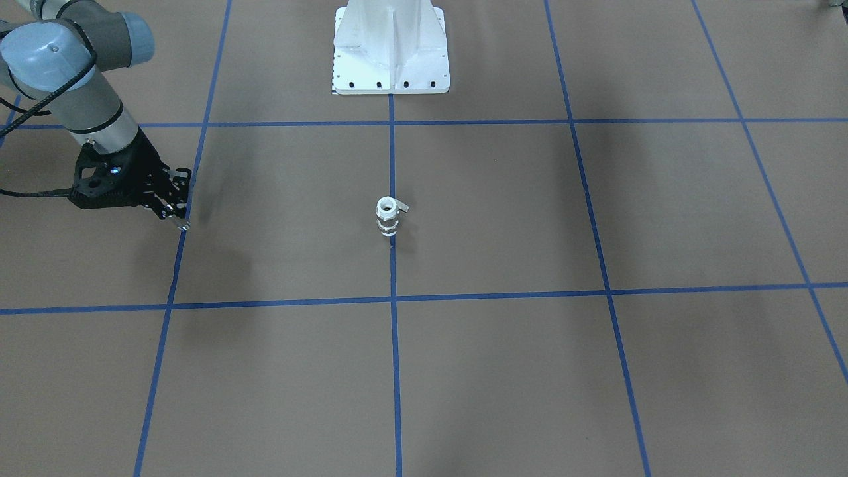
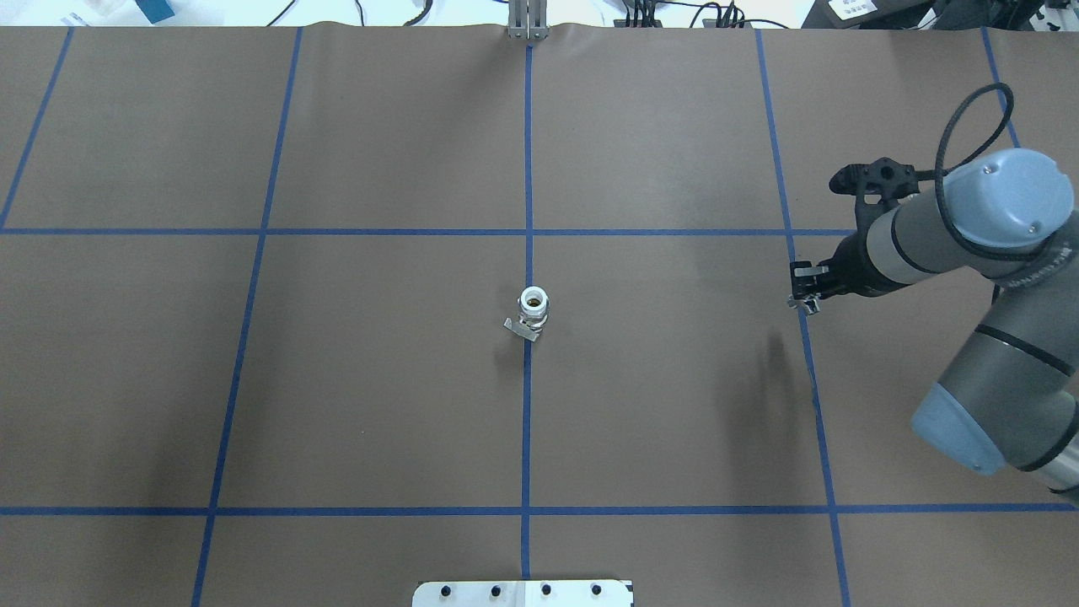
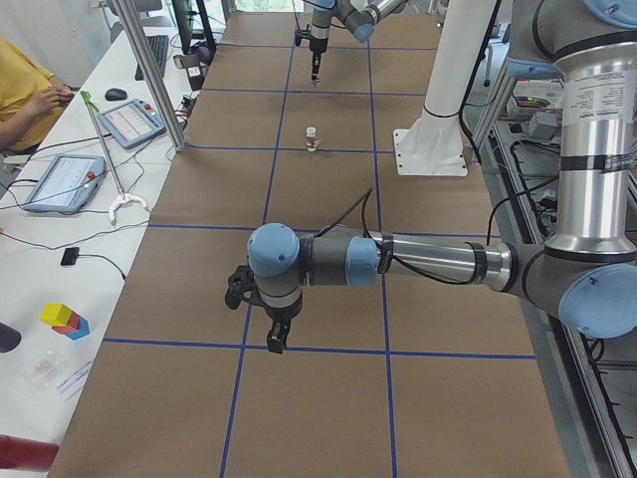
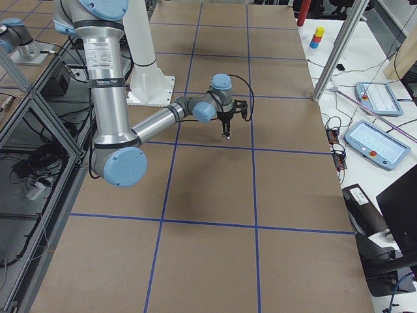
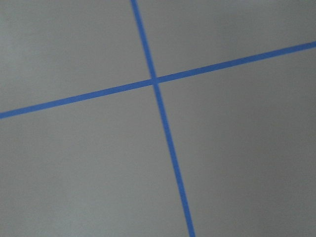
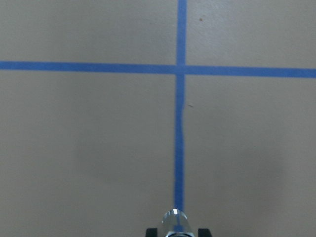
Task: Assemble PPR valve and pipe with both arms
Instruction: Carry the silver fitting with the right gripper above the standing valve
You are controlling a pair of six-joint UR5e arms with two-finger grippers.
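The PPR valve (image 1: pixel 387 216) stands upright on the brown table at its centre, on a blue tape line, with its hollow white top up and its small lever to one side; it also shows in the overhead view (image 2: pixel 533 307) and the exterior left view (image 3: pixel 312 137). My right gripper (image 1: pixel 177 217) (image 2: pixel 803 297) hovers well off to the valve's side, shut on the pipe (image 6: pixel 175 220), a shiny chrome stub that points down. My left gripper (image 3: pixel 277 339) hangs over the table's left end and shows only in the exterior left view; I cannot tell whether it is open or shut.
The white bolted pedestal (image 1: pixel 391 53) stands at the robot's side of the table. Blue tape lines (image 5: pixel 155 81) grid the brown surface. An operators' desk with tablets (image 3: pixel 62 181), a metal pole (image 3: pixel 149 70) and a seated person (image 3: pixel 25 90) lie beyond the far edge.
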